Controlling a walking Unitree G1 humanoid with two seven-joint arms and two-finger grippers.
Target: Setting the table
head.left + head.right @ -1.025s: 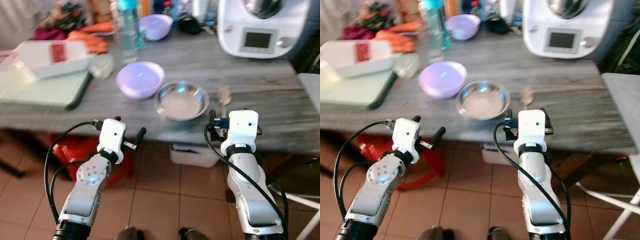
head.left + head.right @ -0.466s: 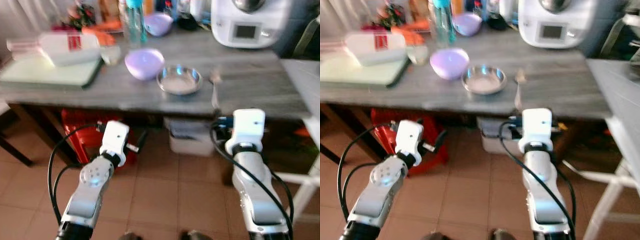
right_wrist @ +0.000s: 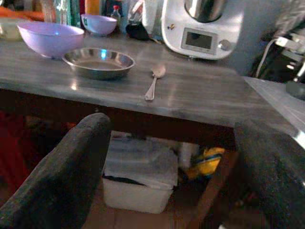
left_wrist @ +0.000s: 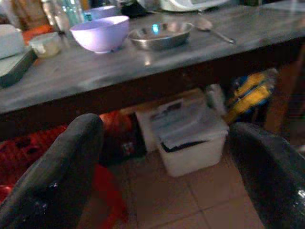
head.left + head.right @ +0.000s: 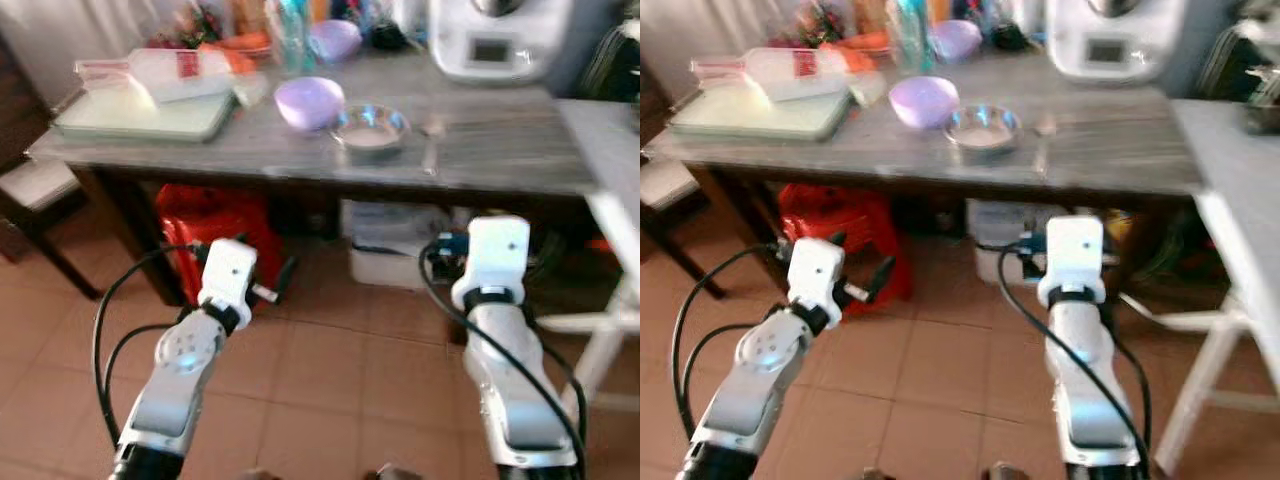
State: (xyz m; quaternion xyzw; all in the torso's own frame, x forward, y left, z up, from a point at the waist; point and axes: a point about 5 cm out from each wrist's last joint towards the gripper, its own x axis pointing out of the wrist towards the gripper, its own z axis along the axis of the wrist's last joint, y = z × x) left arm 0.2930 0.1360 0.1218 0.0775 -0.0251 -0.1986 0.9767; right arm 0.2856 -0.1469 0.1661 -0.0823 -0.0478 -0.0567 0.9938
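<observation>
Both grippers, left (image 4: 162, 157) and right (image 3: 169, 157), are held wide apart and empty, low before the table (image 5: 500, 165). On it, a steel dish (image 3: 98, 62) is set between a lilac bowl (image 3: 50, 38) and a spoon (image 3: 155, 82).

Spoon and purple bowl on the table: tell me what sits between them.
The metal dish sits between the purple bowl and the spoon, close beside the bowl, as the right wrist view shows.
</observation>
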